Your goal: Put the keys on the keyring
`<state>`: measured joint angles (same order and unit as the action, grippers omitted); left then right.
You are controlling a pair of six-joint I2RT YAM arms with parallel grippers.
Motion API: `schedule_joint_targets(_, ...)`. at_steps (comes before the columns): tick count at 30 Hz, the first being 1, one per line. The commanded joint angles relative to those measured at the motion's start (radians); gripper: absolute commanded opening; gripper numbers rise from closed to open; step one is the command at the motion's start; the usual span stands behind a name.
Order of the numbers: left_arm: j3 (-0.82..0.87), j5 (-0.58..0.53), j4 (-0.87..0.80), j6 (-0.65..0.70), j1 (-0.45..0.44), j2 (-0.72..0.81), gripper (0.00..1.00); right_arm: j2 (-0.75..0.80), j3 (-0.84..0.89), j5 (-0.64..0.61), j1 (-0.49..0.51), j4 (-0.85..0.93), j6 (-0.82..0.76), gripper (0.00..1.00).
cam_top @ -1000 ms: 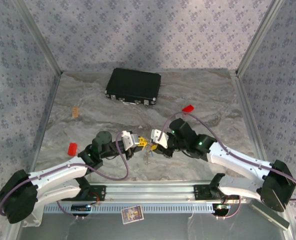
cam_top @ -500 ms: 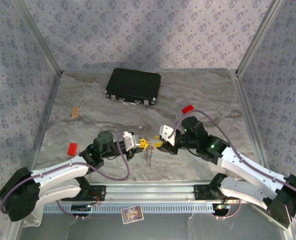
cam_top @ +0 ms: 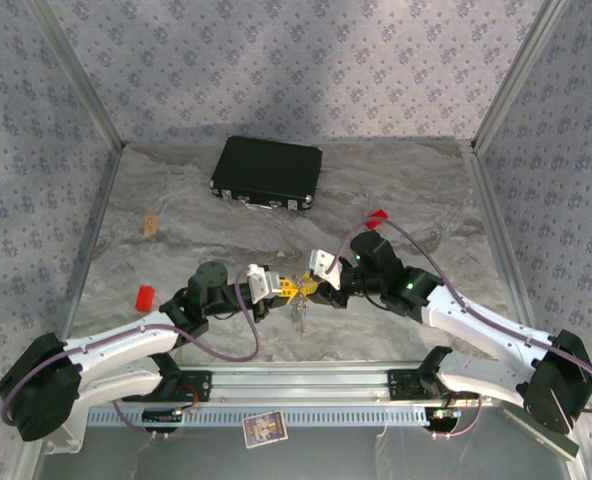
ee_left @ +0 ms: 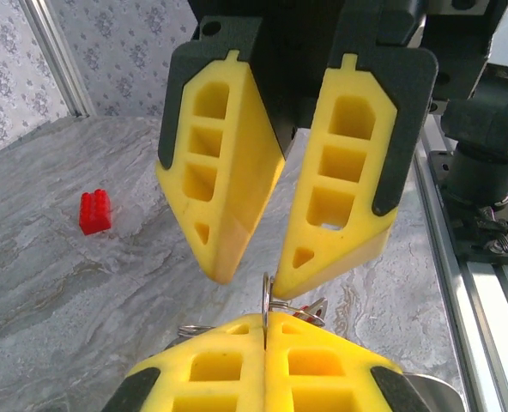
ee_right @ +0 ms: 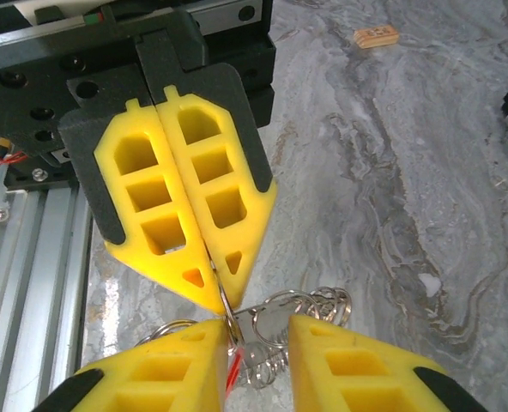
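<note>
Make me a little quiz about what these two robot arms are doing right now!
1. True or false: the left gripper is shut on the keyring.
2. Pick one: what colour is the case lying beyond both arms? A black, B white, C green.
3. In your own words: which gripper has its jaws standing apart?

Key
1. True: the yellow fingers pinch the thin ring.
2. A.
3. The right gripper.
</note>
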<state>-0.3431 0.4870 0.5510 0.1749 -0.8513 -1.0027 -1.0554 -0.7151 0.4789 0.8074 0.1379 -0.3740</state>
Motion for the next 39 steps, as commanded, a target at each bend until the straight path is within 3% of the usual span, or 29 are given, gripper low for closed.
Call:
schedule_joint_targets(1,-0.034,0.04,0.055,0.013,-0.007,0.004,0.0,-0.011,-0.011,0.033,0.007,-0.003,0.007,0.23)
schedule_joint_targets(5,-0.033,0.047,0.061,0.012,-0.008,0.003,0.0,-0.018,-0.017,0.043,0.007,-0.006,0.006,0.14)
schedule_joint_targets(8,-0.036,0.038,0.06,0.012,-0.007,0.001,0.0,-0.023,-0.026,0.052,0.006,0.005,-0.001,0.0)
schedule_joint_targets(9,-0.041,0.027,0.046,0.01,-0.008,0.001,0.0,-0.022,-0.032,0.053,0.007,0.014,-0.006,0.0)
schedule_joint_targets(13,-0.074,0.001,-0.057,0.02,-0.006,0.001,0.19,-0.019,-0.07,0.036,0.009,0.093,-0.052,0.0)
schedule_joint_targets(17,-0.122,-0.016,-0.191,0.055,-0.007,0.004,0.21,-0.039,-0.148,0.007,0.019,0.241,-0.133,0.0)
schedule_joint_targets(23,-0.166,-0.021,-0.306,0.087,-0.008,0.003,0.18,-0.101,-0.263,-0.027,0.045,0.403,-0.217,0.0)
schedule_joint_targets(27,-0.18,-0.002,-0.33,0.096,-0.008,-0.004,0.13,-0.124,-0.296,-0.016,0.057,0.405,-0.233,0.0)
schedule_joint_targets(30,-0.189,0.009,-0.338,0.103,-0.009,-0.008,0.02,-0.129,-0.304,-0.003,0.058,0.397,-0.234,0.0)
schedule_joint_targets(33,-0.183,0.013,-0.325,0.106,-0.009,-0.005,0.0,-0.116,-0.291,0.001,0.051,0.379,-0.229,0.0)
schedule_joint_targets(36,-0.161,0.01,-0.274,0.098,-0.009,0.004,0.0,-0.069,-0.225,0.006,0.025,0.301,-0.186,0.25)
schedule_joint_targets(39,-0.13,0.006,-0.188,0.066,-0.008,0.006,0.0,-0.013,-0.127,0.052,-0.008,0.188,-0.114,0.32)
